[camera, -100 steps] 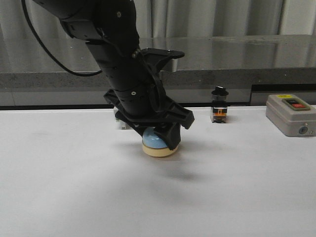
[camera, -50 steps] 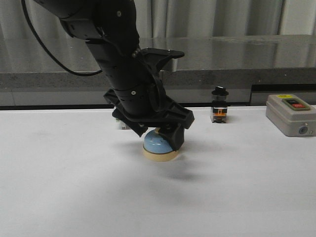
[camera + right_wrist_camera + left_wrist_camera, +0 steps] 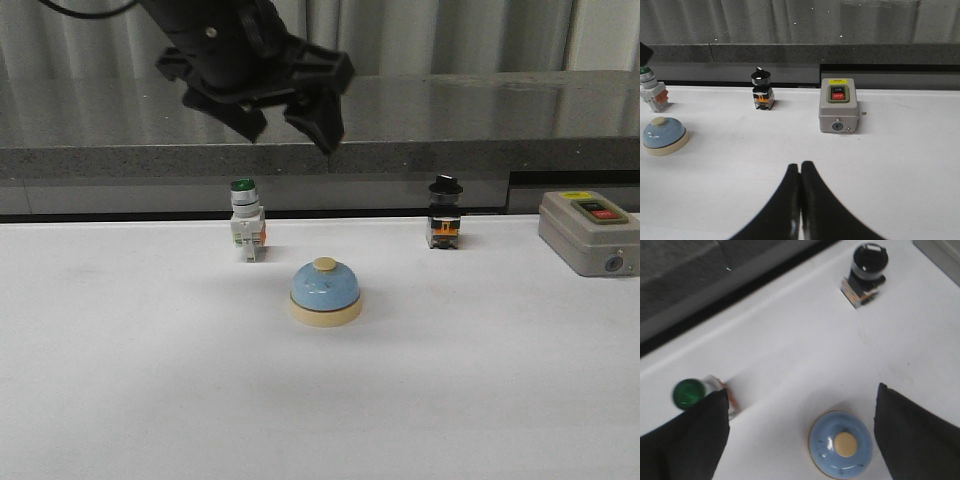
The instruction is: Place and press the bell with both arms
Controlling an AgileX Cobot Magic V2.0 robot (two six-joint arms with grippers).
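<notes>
Now the bell (image 3: 325, 292) sits alone on the desk (image 3: 150, 400), the left hand (image 3: 291, 124) wide open above it, the right hand (image 3: 800, 172) pinched shut, probably to press.

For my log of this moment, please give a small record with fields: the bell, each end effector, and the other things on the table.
bell: upright on the table, free
left end effector: open, raised above the bell, empty
right end effector: shut, empty, raised over the table, away from the bell
green-capped switch: behind-left of bell
black-knobbed switch: behind-right of bell
grey box: far right
</notes>
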